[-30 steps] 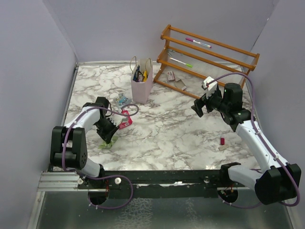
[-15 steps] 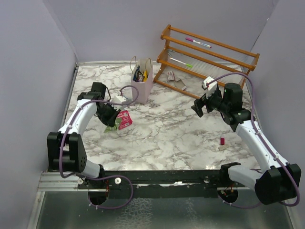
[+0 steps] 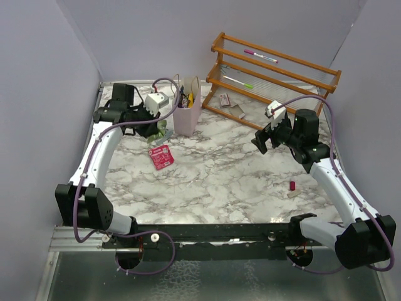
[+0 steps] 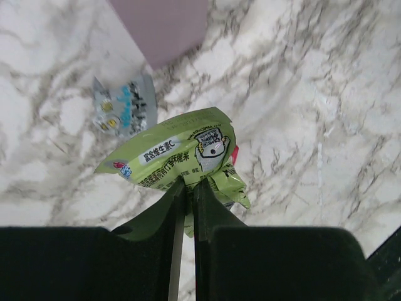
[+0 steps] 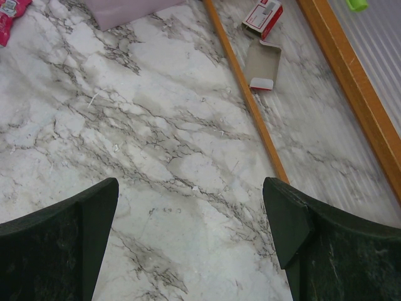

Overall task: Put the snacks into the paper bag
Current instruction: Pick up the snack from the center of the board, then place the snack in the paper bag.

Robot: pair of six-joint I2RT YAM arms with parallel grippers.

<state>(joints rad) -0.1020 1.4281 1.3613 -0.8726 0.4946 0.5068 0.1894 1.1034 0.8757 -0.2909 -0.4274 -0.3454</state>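
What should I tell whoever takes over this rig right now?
Left tool: shut on the green packet, held beside the paper bag.
Right tool: open, empty, over the table near the rack.
Done: several snacks stand in the bag.
Left: drop the green packet in, then the red packet and the blue-white packet on the table.

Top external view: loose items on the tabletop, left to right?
Red packet → paper bag → small box → open carton → red stub.
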